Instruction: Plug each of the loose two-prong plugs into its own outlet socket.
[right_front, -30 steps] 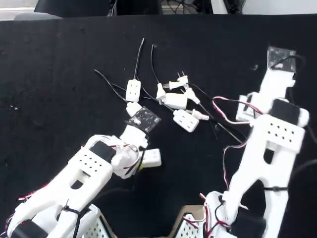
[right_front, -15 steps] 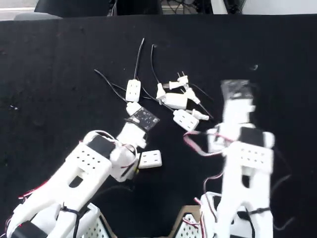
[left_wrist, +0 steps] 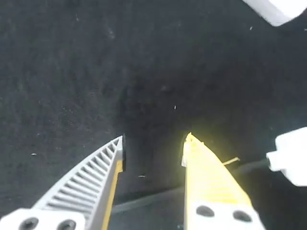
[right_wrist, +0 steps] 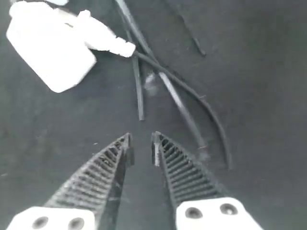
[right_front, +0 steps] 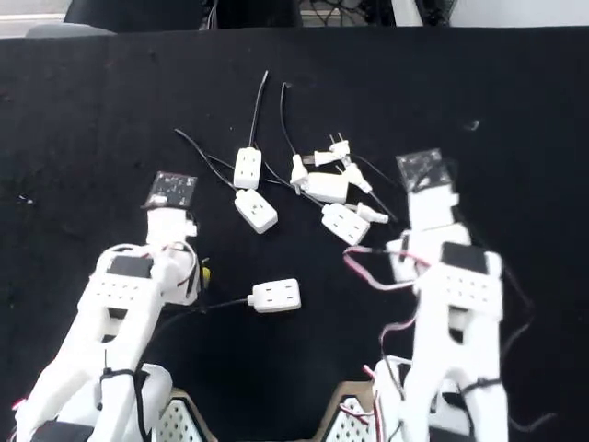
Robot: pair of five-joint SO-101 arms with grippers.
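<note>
The left arm has swung back toward the left edge of the worktop. We see its left gripper partly open and empty, with the lone outlet socket lying apart from it near the front edge. The right arm has come in from the right; its right gripper, fingers barely parted on nothing, hovers beside the mid-worktop cluster, where a loose two-prong plug lies, so we judge it still unplugged.

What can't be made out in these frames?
Left wrist view: white piece cut off by the edge; socket or plug unclear.
High view: whether the plug sits inside the socket; too small.
Right wrist view: white block blurred; slots unreadable.
</note>
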